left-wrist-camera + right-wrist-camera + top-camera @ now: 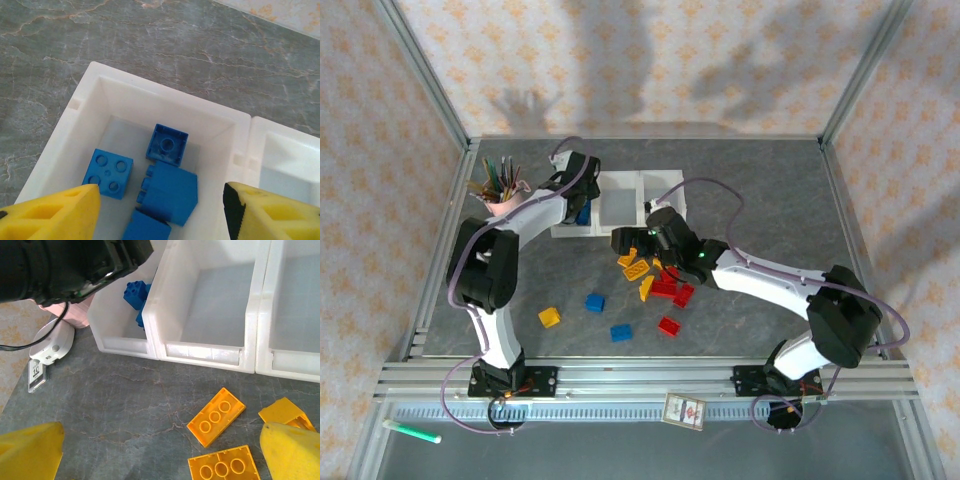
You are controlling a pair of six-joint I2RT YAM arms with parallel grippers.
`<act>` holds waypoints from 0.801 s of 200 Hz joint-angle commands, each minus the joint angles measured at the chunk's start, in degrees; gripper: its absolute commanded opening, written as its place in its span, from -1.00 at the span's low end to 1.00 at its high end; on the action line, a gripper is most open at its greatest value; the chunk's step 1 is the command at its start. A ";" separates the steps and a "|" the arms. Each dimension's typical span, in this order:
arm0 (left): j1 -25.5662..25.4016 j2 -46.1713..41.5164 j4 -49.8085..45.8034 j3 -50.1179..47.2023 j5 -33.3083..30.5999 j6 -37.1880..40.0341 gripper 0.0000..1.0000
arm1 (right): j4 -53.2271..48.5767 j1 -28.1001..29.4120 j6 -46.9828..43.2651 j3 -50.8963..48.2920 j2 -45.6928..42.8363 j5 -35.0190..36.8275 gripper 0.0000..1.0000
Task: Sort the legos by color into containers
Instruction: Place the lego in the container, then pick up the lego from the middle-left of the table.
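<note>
My left gripper (161, 202) hangs over the left bin (87, 100) of the white containers (620, 180), jaws open with nothing between them. Several blue legos (167, 192) lie in that bin below it. My right gripper (160, 452) stands open well above the table, just in front of the bins. Yellow-orange legos (216, 416) lie upside down near its right finger (292, 452). A pile of yellow and red legos (655, 280) sits mid-table by the right gripper (625, 243). Loose blue (594, 302), yellow (549, 317) and red (669, 325) bricks lie nearer the front.
A pink cup of pens (500, 195) stands left of the bins, close to the left arm (485, 265). The middle bin (220, 295) holds nothing. Metal frame posts rise at the table's back corners. A green marker (412, 431) lies off the table's front left.
</note>
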 commanded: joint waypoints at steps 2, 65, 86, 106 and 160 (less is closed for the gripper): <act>-0.79 -5.57 -1.46 -2.45 2.57 1.44 0.41 | -1.67 -0.29 -0.40 -0.06 -1.68 -0.01 1.00; -3.66 -18.37 -3.63 -13.31 6.56 0.70 0.46 | -4.08 -0.31 0.14 -4.05 -6.23 -2.04 0.99; -5.66 -23.04 -4.91 -17.71 7.35 0.32 0.49 | -4.53 -0.30 1.16 -6.38 -7.83 -2.96 0.99; -7.69 -27.69 -7.28 -21.72 6.97 -0.77 0.50 | -4.91 -0.30 2.67 -8.60 -8.63 -3.09 0.99; -12.79 -36.97 -12.53 -31.28 8.91 -4.64 0.56 | -1.86 2.88 5.33 -14.57 -9.76 -3.06 0.99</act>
